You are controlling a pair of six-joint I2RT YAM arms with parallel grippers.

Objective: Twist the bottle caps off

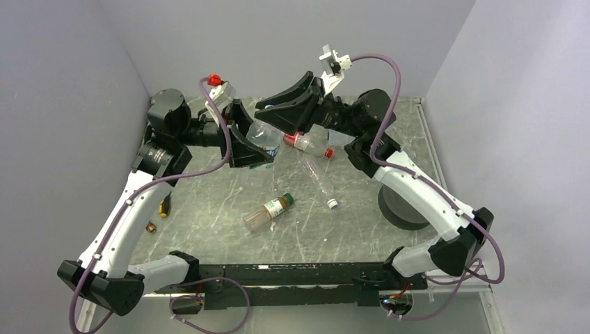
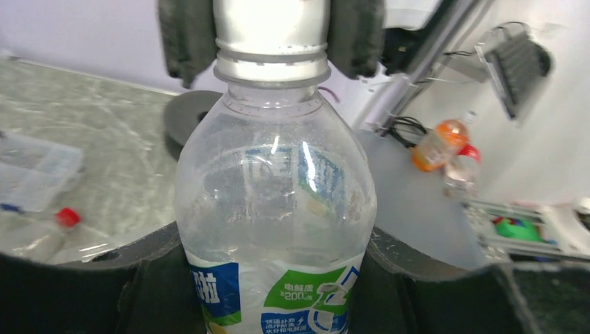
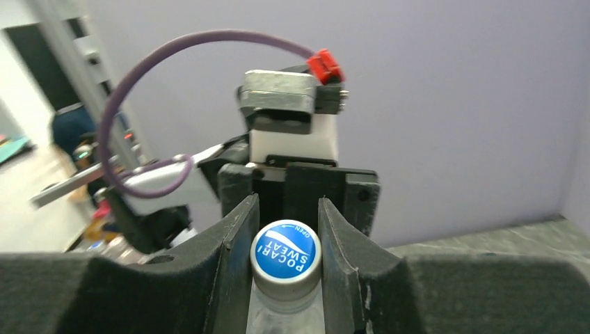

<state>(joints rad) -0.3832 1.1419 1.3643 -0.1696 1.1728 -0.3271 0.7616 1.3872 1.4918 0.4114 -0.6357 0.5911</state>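
While left (image 2: pixel 278 296) clamps bottle (image 2: pixel 275 188), right (image 3: pixel 285 233) pinches cap (image 3: pixel 285 254)

L arm: bent inward | my L gripper (image 1: pixel 256 142): clamped on bottle (image 2: pixel 275 188) | R arm: wrist turned left | R gripper (image 3: pixel 285 219): pinching cap (image 3: pixel 285 254)

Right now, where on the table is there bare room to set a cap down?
Bare table lies between the left arm and the amber bottle, and along the near edge below it. The back middle is crowded: held bottle, red-label bottle, slim bottle.
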